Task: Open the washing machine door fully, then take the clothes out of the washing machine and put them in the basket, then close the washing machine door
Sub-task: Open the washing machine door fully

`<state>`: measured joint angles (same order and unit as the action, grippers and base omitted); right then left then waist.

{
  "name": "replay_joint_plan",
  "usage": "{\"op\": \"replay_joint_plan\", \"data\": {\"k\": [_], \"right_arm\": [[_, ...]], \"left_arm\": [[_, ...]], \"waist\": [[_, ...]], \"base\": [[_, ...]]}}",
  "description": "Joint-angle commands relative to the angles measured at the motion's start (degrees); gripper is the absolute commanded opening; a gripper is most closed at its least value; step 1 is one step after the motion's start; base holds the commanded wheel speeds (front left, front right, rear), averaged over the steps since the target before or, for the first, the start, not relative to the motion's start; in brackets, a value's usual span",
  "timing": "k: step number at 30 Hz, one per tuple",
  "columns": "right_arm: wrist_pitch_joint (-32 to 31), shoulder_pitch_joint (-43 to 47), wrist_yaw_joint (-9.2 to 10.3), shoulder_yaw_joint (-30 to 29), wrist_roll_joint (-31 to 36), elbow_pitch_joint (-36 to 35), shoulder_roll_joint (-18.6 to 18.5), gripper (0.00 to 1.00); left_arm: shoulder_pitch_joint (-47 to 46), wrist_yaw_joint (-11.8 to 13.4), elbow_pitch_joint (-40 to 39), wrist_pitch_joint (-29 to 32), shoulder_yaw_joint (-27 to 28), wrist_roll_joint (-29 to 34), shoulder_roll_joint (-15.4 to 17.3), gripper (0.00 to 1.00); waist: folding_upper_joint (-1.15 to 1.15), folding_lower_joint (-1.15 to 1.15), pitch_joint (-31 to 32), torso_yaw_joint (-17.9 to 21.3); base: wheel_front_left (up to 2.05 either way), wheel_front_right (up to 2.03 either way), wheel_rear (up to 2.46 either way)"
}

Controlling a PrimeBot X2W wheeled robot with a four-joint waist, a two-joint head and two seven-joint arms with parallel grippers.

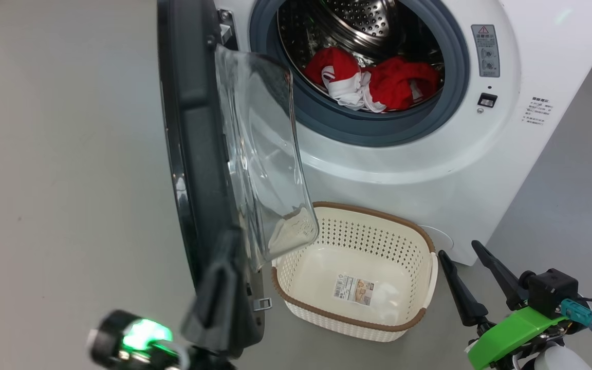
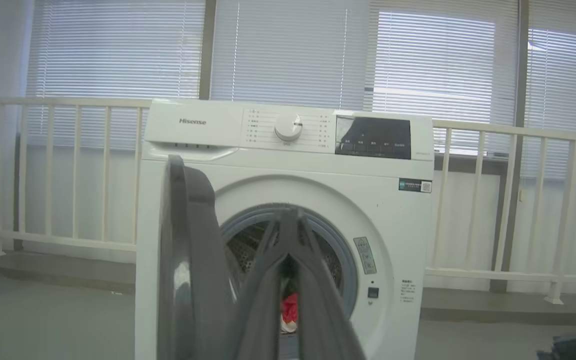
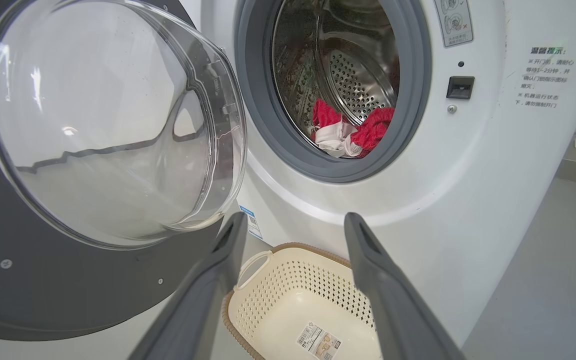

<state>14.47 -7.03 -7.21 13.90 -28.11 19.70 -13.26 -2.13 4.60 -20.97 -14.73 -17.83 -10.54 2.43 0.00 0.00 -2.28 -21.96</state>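
1. Inside the perforated steel drum (image 1: 363, 20) of the washing machine (image 1: 429, 169), the clothes (image 1: 393, 82) are heaped, red with white parts, behind the grey rubber ring (image 1: 357, 131).
2. On the floor (image 1: 44, 154), just beside the machine's front, the basket (image 1: 373, 211) is set; a label sticker (image 1: 355, 289) is carried on its bottom.
3. The washing machine door (image 1: 193, 128) is swung open; the basket's left rim is seen through its glass bowl (image 1: 265, 154).
4. The left end effector (image 2: 289, 217) is pressed together and blurred, masking part of the drum opening in the left wrist view; contact with the door cannot be determined.
5. The right end effector (image 1: 459, 250) is spread, near the basket's right handle.
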Motion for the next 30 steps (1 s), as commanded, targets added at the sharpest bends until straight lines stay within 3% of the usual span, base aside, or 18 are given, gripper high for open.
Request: {"op": "replay_joint_plan", "data": {"k": [1, 5, 16, 30], "right_arm": [[0.5, 0.3, -0.28, 1.0, 0.5, -1.5, -0.5, 1.0], [0.5, -0.1, -0.28, 1.6, 0.4, -1.4, -0.5, 1.0], [0.5, -0.4, -0.28, 1.4, 0.2, -1.3, -0.4, 1.0], [0.5, -0.7, -0.28, 1.4, 0.1, -2.0, -0.4, 1.0]], "left_arm": [[0.1, -1.3, 1.5, -0.3, -0.7, 0.4, 0.4, 0.0], [1.2, -1.6, 7.7, -0.3, -4.4, -2.3, 0.4, 0.0], [1.4, -0.7, 21.5, -0.3, -5.3, -9.8, 0.4, 0.0], [0.9, 1.9, 25.3, -0.3, 0.2, -11.9, 0.4, 0.0]], "waist": [[0.0, 0.0, -0.1, 0.1], [0.0, 0.0, -0.4, 0.5], [0.0, 0.0, -0.6, 0.4], [0.0, 0.0, -1.0, -0.4]], "base": [[0.0, 0.0, 0.0], [0.0, 0.0, 0.0], [0.0, 0.0, 0.0], [0.0, 0.0, 0.0]]}}
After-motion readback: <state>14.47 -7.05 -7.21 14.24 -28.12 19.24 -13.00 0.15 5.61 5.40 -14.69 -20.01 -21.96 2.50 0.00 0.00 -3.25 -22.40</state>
